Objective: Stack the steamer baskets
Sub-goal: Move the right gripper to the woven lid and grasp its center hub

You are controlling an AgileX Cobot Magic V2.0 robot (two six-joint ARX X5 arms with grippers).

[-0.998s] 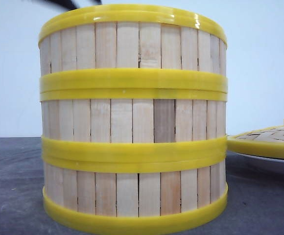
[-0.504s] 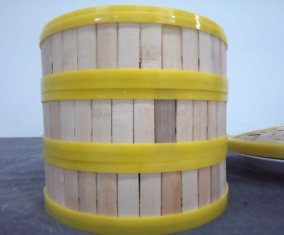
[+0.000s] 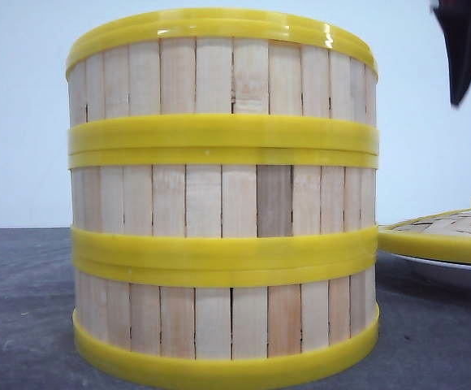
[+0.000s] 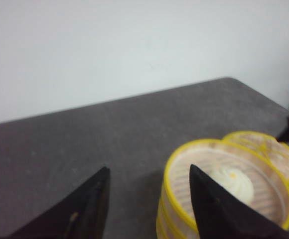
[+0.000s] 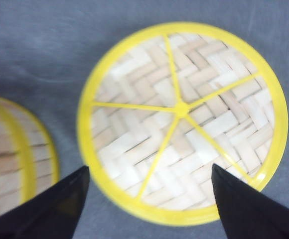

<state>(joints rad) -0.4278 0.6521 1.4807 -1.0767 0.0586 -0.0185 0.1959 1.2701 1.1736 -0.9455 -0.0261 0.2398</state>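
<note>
1. I see the grey, matte, slightly textured bench (image 4: 84,139) carrying everything; its flat surface gives the tower a level footing.

2. The three round steamer baskets of pale vertical wooden slats with thick yellow plastic rims (image 3: 223,195) stand on the bench as one upright column, rim seated on rim. The rims line up closely down the front, so I judge the stacking itself done. In the left wrist view the top basket is open, and a pale, swirled, bun-like item (image 4: 231,181) sits on its slatted floor.

3. The flat round woven lid with yellow rim, yellow spokes and a central knob (image 5: 182,122) lies just beside the stack, to its right in the front view, on a white plate (image 3: 447,272). Its herringbone weave looks light and slightly flexible; the smooth, thick rim looks the easiest part to grip.

4. The right gripper (image 5: 147,199) hangs directly above the lid, its dark tapered fingers spread wide and empty. That placement would suit a descent onto the lid, if covering follows.

5. The left gripper (image 4: 149,199) hovers high beside the stack, its fingers apart with nothing between them, clear of the top rim so the column is not nudged.
</note>
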